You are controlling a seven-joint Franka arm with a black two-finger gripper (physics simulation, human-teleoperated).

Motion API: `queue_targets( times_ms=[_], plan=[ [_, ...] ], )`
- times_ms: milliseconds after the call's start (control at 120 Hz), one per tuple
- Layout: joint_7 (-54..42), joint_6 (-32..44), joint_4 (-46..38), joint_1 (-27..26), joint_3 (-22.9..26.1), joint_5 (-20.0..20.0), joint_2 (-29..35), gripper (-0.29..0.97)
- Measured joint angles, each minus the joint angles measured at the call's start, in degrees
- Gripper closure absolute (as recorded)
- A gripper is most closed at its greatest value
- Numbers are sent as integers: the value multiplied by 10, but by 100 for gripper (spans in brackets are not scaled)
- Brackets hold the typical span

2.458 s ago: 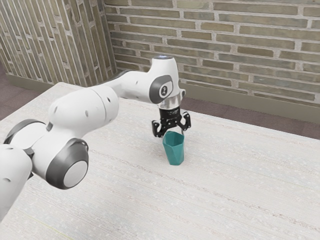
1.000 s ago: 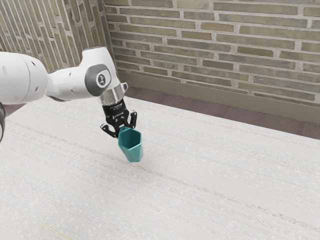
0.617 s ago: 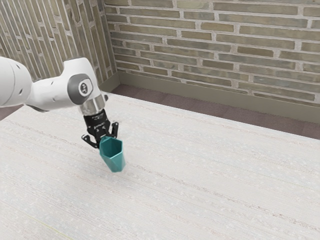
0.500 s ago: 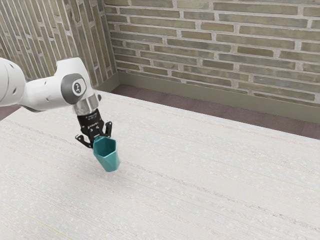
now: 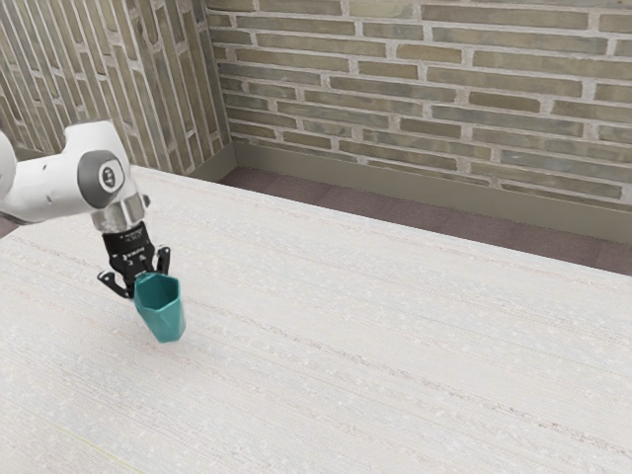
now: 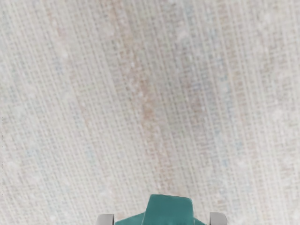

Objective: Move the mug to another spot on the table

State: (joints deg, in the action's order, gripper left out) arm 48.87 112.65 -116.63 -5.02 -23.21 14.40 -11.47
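Observation:
A teal faceted mug (image 5: 161, 308) hangs tilted from my black gripper (image 5: 135, 280), which is shut on its rim near the exterior view's left side. The mug's base is close to the pale table (image 5: 395, 336); whether it touches I cannot tell. In the wrist view the mug (image 6: 166, 210) shows as a teal shape just under my hand, between two grey fingertips (image 6: 106, 219), with the tabletop (image 6: 150, 93) beyond it.
A brick wall (image 5: 444, 79) runs behind the table, past a dark strip of floor (image 5: 415, 212). A second wall with vertical bricks (image 5: 109, 69) stands at the exterior view's left. The white arm (image 5: 59, 183) comes in from the left edge.
My arm has carried the mug from the table's middle toward the exterior view's left, and over the last half second further left and slightly down. The gripper has stayed shut on it.

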Motion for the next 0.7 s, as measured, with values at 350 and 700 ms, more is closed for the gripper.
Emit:
queue_targets(
  times_ms=[350, 700],
  plan=[
    [-11, -1, 21, 44, -5, 9, -34, 59],
    [-47, 25, 54, 49, -3, 114, -79, 59]
  ],
)
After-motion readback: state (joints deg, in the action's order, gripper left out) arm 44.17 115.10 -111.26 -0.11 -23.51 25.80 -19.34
